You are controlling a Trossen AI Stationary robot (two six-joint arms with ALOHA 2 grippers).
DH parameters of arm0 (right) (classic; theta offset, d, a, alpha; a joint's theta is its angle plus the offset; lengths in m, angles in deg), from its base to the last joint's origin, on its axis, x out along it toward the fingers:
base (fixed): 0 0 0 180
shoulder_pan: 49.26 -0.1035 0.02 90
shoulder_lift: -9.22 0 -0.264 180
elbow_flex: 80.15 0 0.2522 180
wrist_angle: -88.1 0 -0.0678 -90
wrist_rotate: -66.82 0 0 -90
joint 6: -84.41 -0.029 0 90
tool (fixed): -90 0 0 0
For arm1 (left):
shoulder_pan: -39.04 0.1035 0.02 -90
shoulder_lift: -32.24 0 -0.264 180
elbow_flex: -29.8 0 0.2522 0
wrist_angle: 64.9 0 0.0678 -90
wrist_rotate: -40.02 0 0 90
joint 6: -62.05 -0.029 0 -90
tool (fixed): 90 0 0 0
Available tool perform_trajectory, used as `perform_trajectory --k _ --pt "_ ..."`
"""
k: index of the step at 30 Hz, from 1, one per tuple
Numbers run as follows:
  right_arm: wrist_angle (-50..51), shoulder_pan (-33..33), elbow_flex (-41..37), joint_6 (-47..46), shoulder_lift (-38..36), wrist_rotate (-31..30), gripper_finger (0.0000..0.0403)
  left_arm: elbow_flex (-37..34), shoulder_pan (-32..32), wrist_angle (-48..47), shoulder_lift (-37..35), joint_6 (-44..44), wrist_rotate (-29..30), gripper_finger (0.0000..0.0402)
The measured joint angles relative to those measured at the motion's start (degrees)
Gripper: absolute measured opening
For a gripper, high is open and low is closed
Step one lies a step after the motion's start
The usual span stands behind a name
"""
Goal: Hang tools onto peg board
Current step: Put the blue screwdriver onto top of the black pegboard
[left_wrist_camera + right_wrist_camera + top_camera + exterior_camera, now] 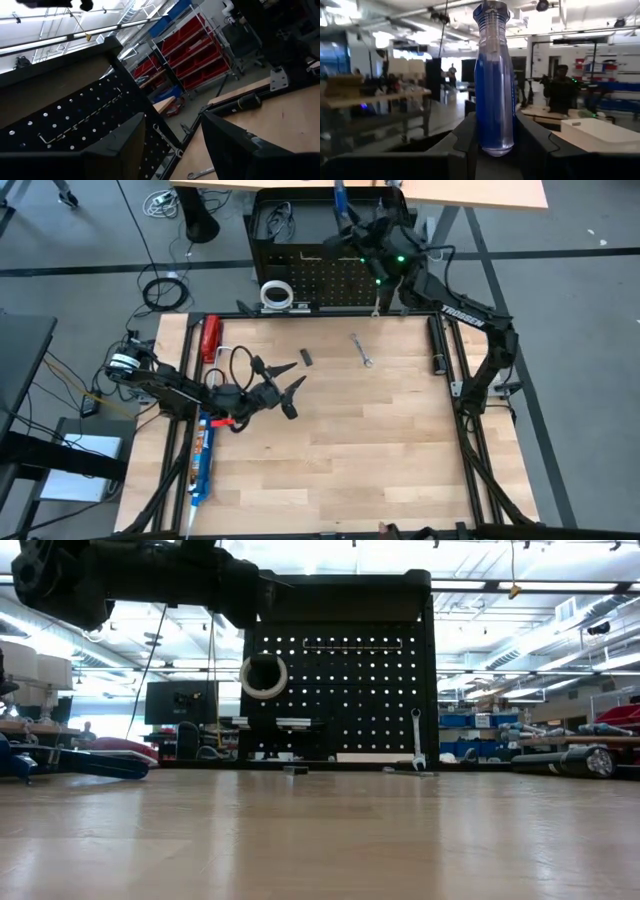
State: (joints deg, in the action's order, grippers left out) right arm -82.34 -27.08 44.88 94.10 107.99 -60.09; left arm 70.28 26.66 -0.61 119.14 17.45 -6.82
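Blue-handled screwdriver (493, 80) clamped in right hand (495, 142).

Hidden and cut off
The blue-handled screwdriver (493, 75) shaft is cut off by the picture's top edge; a small dark item (307, 357) beyond the left claw (278, 383) is unidentifiable.

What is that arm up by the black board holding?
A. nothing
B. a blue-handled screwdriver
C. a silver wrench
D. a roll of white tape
B: the right wrist view shows the blue-handled screwdriver clamped between the right gripper's jaws, above the peg board.
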Motion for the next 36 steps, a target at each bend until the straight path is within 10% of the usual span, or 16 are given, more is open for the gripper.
perform_trajectory --k 13,26,36 --pt "15.0 -0.6 23.5 2.1 14.2 -10.8 0.0111 0.0 0.0 -0.5 0.0 0.0 0.0 0.0202" --pt "12.6 -3.3 23.1 3.0 15.5 -19.7 0.0110 0.0 -0.1 -1.3 0.0 2.0 0.1 0.0202" --pt "38.1 -5.9 23.1 -9.1 13.0 -17.2 0.0110 0.0 -0.1 -3.7 0.0 1.3 1.9 0.0202"
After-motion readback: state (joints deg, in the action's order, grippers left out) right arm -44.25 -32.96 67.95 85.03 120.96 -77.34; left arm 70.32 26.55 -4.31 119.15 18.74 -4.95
